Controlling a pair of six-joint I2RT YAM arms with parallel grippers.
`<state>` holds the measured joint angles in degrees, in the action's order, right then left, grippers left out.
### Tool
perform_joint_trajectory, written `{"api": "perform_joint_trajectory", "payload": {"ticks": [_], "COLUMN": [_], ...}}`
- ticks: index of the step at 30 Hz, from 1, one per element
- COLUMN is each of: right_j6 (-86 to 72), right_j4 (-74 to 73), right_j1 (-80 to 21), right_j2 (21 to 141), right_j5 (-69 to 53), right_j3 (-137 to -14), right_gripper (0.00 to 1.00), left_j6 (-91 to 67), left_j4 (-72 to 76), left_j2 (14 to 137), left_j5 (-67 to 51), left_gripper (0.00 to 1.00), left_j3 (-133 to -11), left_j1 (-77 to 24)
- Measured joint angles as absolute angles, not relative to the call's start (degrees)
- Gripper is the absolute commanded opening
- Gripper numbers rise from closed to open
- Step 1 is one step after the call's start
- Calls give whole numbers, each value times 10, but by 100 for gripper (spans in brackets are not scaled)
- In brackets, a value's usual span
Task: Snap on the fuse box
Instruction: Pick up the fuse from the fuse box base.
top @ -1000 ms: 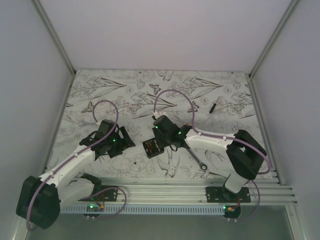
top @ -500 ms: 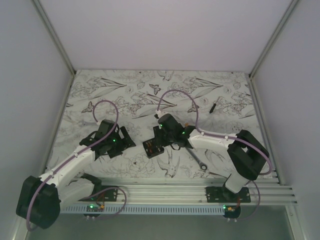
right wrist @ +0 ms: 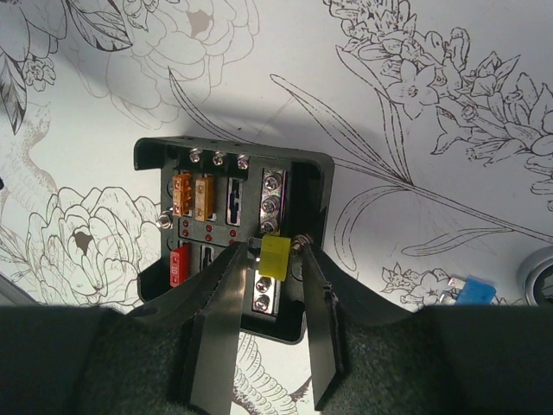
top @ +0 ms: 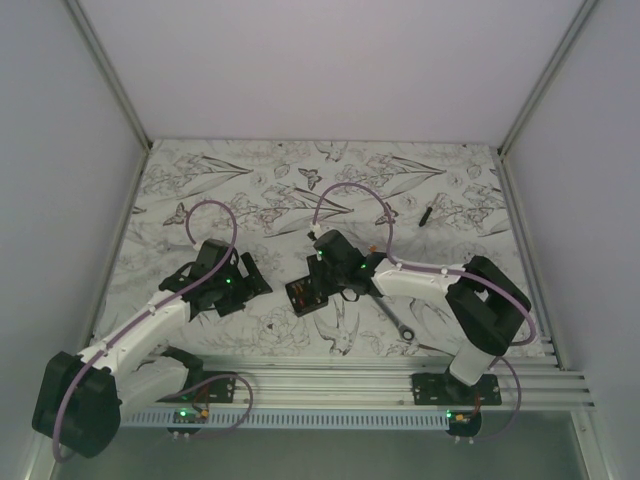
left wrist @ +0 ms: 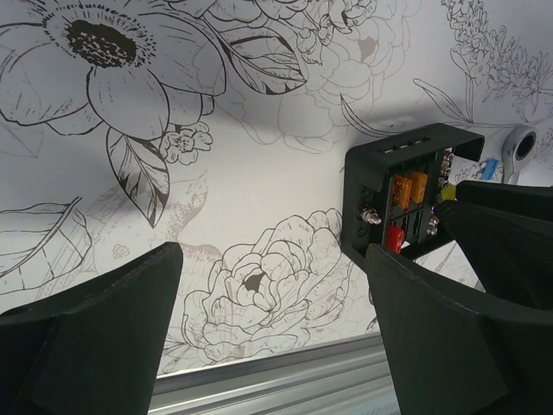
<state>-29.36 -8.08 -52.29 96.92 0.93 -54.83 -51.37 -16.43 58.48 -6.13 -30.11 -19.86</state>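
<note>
Black square fuse box [right wrist: 216, 233] beneath pinched yellow fuse [right wrist: 276, 256].

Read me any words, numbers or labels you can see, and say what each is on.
None can be read.
fuse box: no label shows.
yellow fuse: any number is too small to read.
wrench: too small and blurred to tell.
table cover: only flower, bird and butterfly drawings.

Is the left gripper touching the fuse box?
Apart. The top view shows a strip of patterned table between the left gripper and the fuse box.
</note>
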Motion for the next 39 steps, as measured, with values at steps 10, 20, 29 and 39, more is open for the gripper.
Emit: {"api": "perform_joint_trajectory", "payload": {"ticks": [10, 20, 29, 39], "right_j6": [-294, -293, -293, -291], "right_j4": [-80, -79, -81, -81], "right_j1": [-523, -522, -522, -522], "right_j2": [973, 972, 959, 942], "right_j5": [9, 9, 9, 7], "right_j3": [-548, -548, -548, -548], "right_gripper": [29, 22, 15, 10], "left_j6": [-514, -514, -514, -514], "left_j4": [-164, -164, -164, -164], "left_j2": [585, 585, 586, 590], "left_j5": [-62, -64, -66, -76], "left_gripper": [90, 90, 90, 89], "left_j3": [-301, -301, -301, -301], "left_j1": [-199, -199, -199, -199]}}
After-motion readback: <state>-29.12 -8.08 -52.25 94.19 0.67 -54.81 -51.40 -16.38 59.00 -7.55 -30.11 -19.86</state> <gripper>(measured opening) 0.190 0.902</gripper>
